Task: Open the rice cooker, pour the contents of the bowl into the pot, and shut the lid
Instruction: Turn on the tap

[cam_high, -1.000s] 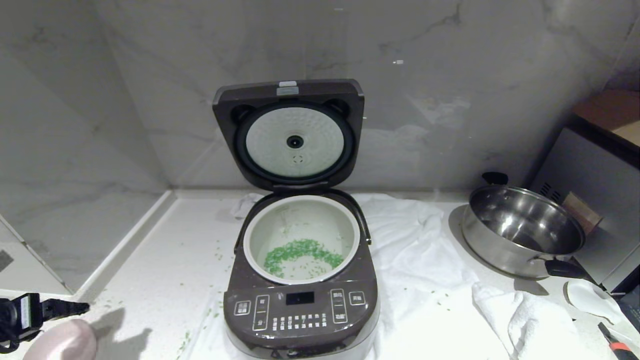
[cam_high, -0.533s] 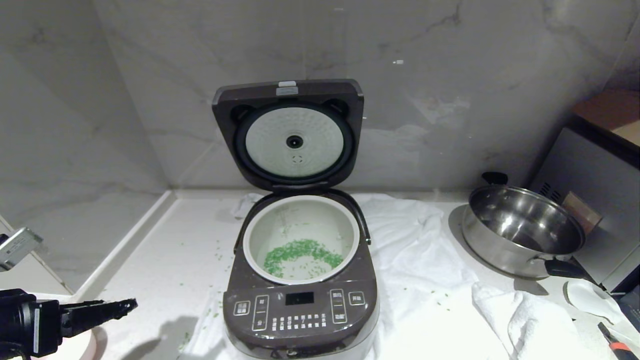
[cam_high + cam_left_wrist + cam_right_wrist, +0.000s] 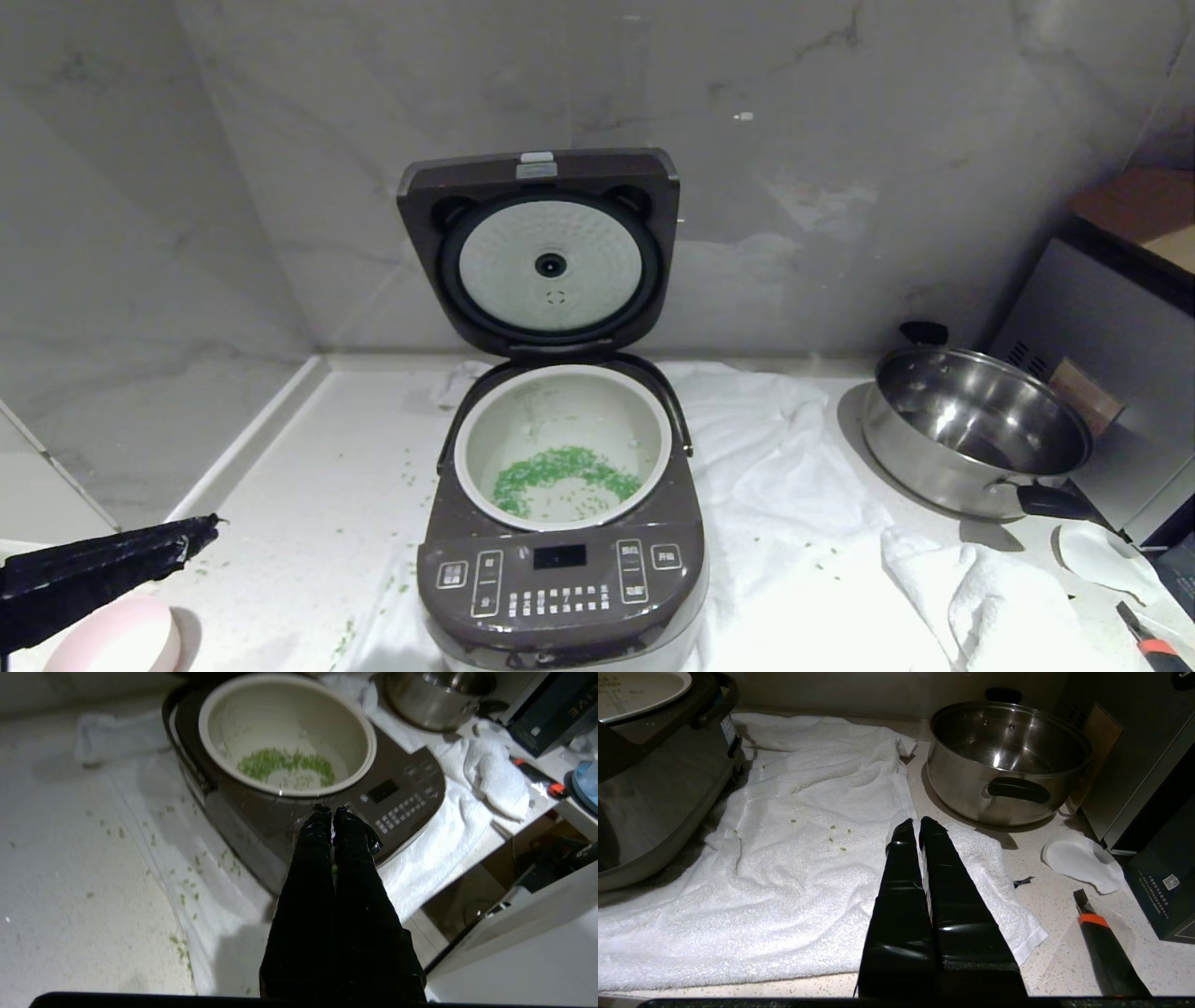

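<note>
The rice cooker [image 3: 560,523] stood on the bench [image 3: 308,467] with its lid [image 3: 540,247] propped upright, leaving the pot [image 3: 562,446] open; the contents [image 3: 560,474] lay inside. The bowl [image 3: 112,639], half cut off, sat beside the left gripper [image 3: 201,534], jaws together and empty. The right gripper [image 3: 915,826], also closed, hovered idle over a white towel [image 3: 808,826].
</note>
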Motion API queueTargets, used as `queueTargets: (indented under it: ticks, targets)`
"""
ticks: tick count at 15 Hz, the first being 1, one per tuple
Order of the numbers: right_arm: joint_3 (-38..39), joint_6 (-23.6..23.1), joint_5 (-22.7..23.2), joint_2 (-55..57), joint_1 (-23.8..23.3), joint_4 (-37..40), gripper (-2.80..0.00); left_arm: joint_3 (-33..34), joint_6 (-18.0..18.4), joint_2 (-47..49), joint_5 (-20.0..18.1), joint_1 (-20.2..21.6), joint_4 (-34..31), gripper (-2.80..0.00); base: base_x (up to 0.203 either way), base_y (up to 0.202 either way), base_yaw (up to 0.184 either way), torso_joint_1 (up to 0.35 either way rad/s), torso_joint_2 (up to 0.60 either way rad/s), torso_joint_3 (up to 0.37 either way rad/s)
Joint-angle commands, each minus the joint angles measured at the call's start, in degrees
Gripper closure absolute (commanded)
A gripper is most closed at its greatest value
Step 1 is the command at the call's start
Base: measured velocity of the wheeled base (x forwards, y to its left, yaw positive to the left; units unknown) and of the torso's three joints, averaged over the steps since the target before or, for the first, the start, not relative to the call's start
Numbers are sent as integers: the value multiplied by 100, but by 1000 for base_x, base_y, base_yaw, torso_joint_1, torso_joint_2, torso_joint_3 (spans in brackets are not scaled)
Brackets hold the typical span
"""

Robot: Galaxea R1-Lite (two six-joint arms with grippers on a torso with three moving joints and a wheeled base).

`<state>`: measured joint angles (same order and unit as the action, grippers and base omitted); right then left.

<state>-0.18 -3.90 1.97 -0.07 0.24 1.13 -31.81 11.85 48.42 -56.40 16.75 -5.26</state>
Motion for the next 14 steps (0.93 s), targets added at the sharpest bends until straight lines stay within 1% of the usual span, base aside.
queueTargets:
  ticks: [1,2,4,5,9,10,11,14]
  targets:
    - [1,-5,5,7,2,1,0,1,-77,-839,-277,-3,32,0,0,0,0,0,0,0]
    - [1,-5,5,7,2,1,0,-41,-287,-1079,-488,-6,48,0,0,0,0,0,0,0]
    - [1,-5,5,7,2,1,0,-390,-983,-1484,-774,-63,64,0,0,0,0,0,0,0]
    - [1,-5,5,7,2,1,0,-631,-1347,-1598,-862,-178,64,0,0,0,0,0,0,0]
    - [1,-5,5,7,2,1,0,-1515,-2714,-1980,-867,-1102,69,0,0,0,0,0,0,0]
    - [1,-5,5,7,2,1,0,-1615,-2833,-2123,-853,-1178,63,0,0,0,0,0,0,0]
    - [1,-5,5,7,2,1,0,-1603,-2855,-2290,-843,-1181,50,0,0,0,0,0,0,0]
    - [1,-5,5,7,2,1,0,-1178,-2879,-3034,-837,-1247,-4,0,0,0,0,0,0,0]
